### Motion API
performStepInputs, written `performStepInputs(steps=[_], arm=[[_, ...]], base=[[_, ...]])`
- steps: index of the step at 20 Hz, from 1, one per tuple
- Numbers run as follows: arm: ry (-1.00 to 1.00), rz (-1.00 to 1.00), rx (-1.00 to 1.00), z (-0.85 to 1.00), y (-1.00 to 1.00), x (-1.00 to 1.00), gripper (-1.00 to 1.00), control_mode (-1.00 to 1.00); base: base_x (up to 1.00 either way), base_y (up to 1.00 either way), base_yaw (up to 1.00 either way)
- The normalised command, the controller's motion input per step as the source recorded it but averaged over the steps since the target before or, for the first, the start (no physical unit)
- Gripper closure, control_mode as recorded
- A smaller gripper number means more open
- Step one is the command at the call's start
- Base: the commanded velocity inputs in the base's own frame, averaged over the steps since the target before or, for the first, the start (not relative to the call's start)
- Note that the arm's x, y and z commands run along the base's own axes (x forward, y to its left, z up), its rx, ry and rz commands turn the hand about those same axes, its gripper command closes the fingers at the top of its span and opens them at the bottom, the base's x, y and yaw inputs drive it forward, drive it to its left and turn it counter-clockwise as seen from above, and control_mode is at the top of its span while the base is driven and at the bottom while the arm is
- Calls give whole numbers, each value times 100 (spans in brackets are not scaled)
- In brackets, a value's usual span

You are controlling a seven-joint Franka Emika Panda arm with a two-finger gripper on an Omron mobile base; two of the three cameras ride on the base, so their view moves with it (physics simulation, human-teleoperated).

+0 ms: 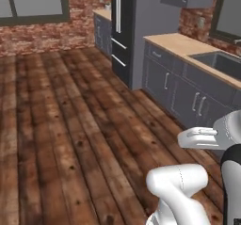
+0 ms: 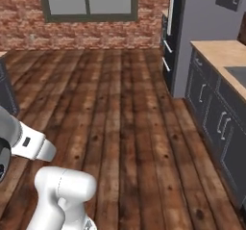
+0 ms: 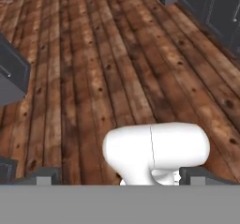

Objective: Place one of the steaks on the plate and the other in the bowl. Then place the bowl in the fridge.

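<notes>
Floorboards [image 1: 61,125] of dark wood spread wide in front of the claw [image 3: 119,175], bare all the way to the brick wall [image 2: 24,27] and its window [image 2: 89,0] far ahead. The claw's jaws stood wide apart, its two dark fingertips [image 3: 44,176] set near opposite corners at the bottom of the hand view, with no object between them.

To the right of the claw, the open floor ended at a row of dark grey base cabinets [image 1: 188,92] under a light wooden counter [image 1: 174,43], with a sink [image 1: 221,61] sunk into it. To the left of the claw, a dark cabinet corner [image 3: 11,78] jutted over the boards, near but not touching; the same corner showed at the edge of the right base view [image 2: 5,94].

The fridge [image 1: 126,36] stood well ahead of the claw and to its right, at the far end of the cabinet row, doors closed, with floor between it and the claw. Its top was cut off by the frame in both base views [image 2: 168,56], and it was seen so obliquely that only two long silver handles and two short drawer bars could be made out. A dark block at the upper edge of the hand view was too cropped to name. The sink was cut off at the frame's right edge.
</notes>
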Motion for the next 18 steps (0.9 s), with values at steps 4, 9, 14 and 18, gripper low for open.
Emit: performStepInputs(steps=[4, 9, 14, 18], arm=[[0, 0, 0, 0, 0, 0, -100, 100], [0, 0, 0, 0, 0, 0, -100, 100], [0, 0, 0, 0, 0, 0, -100, 100], [0, 0, 0, 0, 0, 0, -100, 100]], base=[[100, 83, -19], [100, 97, -27], [100, 100, -33], [100, 100, -41]])
